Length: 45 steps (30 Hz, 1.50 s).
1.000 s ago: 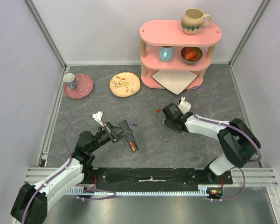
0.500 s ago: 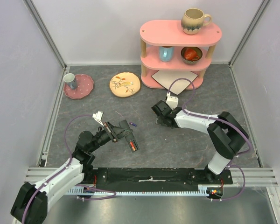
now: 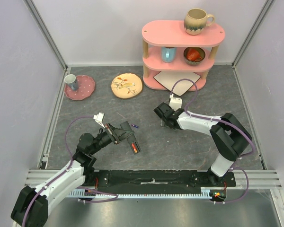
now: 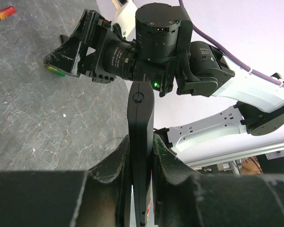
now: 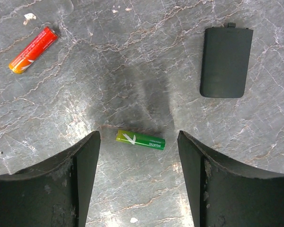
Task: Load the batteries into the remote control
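My left gripper (image 3: 122,132) is shut on the slim black remote control (image 3: 131,141) and holds it above the table. A red-orange battery (image 3: 135,149) sits in the remote's near end. In the left wrist view the remote (image 4: 140,118) stands edge-on between my fingers. My right gripper (image 3: 164,117) is open and low over the table. A green battery (image 5: 140,140) lies between its fingertips without touching them. A red-orange battery (image 5: 32,49) and the black battery cover (image 5: 226,61) lie beyond it. A small purple battery (image 3: 137,126) lies between the arms.
A pink three-tier shelf (image 3: 182,35) stands at the back with a mug (image 3: 197,21), a blue cup (image 3: 168,54) and a grey-brown bowl with a red thing in it. A white board (image 3: 176,81) lies at its foot. A cream plate (image 3: 127,85) and a pink plate (image 3: 86,90) lie at the back left.
My right gripper has turned and now hovers over the green battery. The left arm and the remote have not moved.
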Motion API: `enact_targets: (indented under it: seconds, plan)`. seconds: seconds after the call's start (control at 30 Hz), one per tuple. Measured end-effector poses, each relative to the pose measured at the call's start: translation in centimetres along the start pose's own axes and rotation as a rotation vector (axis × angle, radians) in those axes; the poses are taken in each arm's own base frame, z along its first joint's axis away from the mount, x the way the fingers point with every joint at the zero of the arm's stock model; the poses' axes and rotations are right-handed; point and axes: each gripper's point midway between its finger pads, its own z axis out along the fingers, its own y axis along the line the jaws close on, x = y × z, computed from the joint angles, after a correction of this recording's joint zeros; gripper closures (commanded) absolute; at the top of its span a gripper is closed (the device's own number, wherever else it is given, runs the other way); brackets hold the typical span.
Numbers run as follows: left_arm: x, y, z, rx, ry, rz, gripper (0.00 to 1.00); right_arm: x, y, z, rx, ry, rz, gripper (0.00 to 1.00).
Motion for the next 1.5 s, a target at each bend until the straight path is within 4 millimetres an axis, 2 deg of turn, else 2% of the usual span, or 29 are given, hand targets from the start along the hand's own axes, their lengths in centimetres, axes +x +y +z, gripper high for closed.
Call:
enact_targets:
  seconds: [0.33,0.7,0.9,1.07,1.3,1.5]
  plan:
    - [0.0,0.0,0.0,0.0,0.0,0.0,0.98,0.6,-0.2,0.5,-0.006,0.021,0.028,0.28]
    - [0.1,0.4,0.1,-0.014,0.005,-0.007,0.98,1.0,0.1,1.0,-0.031,0.029,0.084,0.36]
    - [0.1,0.4,0.1,-0.014,0.005,-0.007,0.98,1.0,0.2,1.1,-0.036,0.021,0.089,0.45]
    - [0.1,0.4,0.1,-0.013,0.005,-0.007,0.98,1.0,-0.1,1.0,-0.043,0.017,0.095,0.56]
    - [0.1,0.3,0.0,-0.01,0.004,-0.005,0.98,1.2,-0.5,0.4,-0.064,0.02,0.061,0.62]
    - [0.0,0.1,0.0,-0.004,0.001,-0.001,0.98,-0.5,0.5,-1.8,-0.185,-0.008,-0.094,0.69]
